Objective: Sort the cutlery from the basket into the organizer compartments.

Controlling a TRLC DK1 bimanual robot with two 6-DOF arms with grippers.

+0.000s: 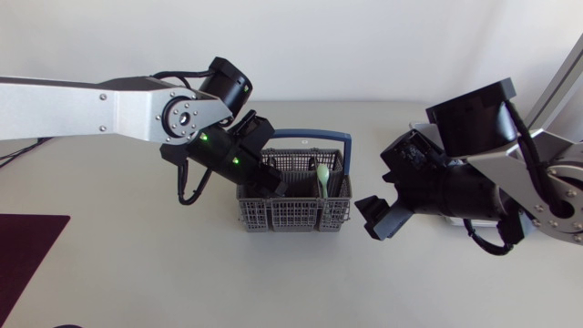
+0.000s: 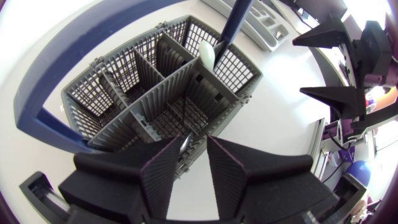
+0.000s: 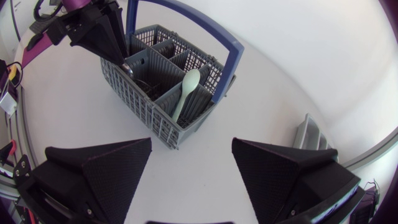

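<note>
head view: grey basket (image 1: 296,199) at frame centre on the counter (image 1: 137,264). left tool (image 1: 273,185) is dipped into its left half, tips hidden there. pale green spoon (image 1: 323,178) leans in the right compartment. right tool (image 1: 367,219) sits right of the basket, apart from it, released, fingers wide.
left wrist view: left tool released, narrow gap, thin metal handle (image 2: 184,143) against one finger. organizer (image 2: 264,25) lies beyond the basket, partly seen from the head view too.
</note>
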